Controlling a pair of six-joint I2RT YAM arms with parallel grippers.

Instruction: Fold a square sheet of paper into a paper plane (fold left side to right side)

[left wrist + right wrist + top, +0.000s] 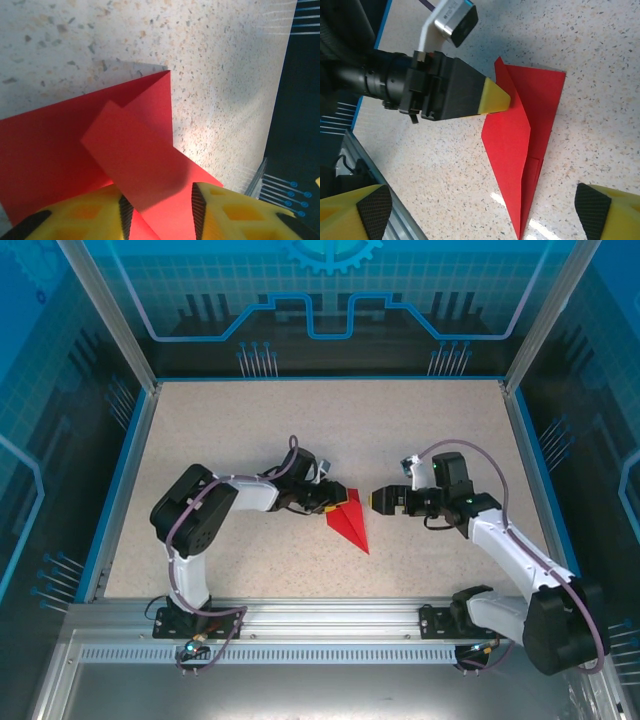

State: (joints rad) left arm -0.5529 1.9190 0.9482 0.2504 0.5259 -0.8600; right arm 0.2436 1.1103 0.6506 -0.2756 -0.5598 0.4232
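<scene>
In the top view, locate the paper plane (348,524) flat on the desk (250,420) near centre, nose toward the near right, with the left tool (335,502) at its far left corner and the right tool (375,499) just beside its far end. In the left wrist view, note the fingers (235,212) partly apart, astride a raised red flap. In the right wrist view, note the right tool spread wide above the paper plane and the left tool's yellow tip touching its wide end.

Matt paper plane (350,523), speckled stone-look table (300,430)
</scene>
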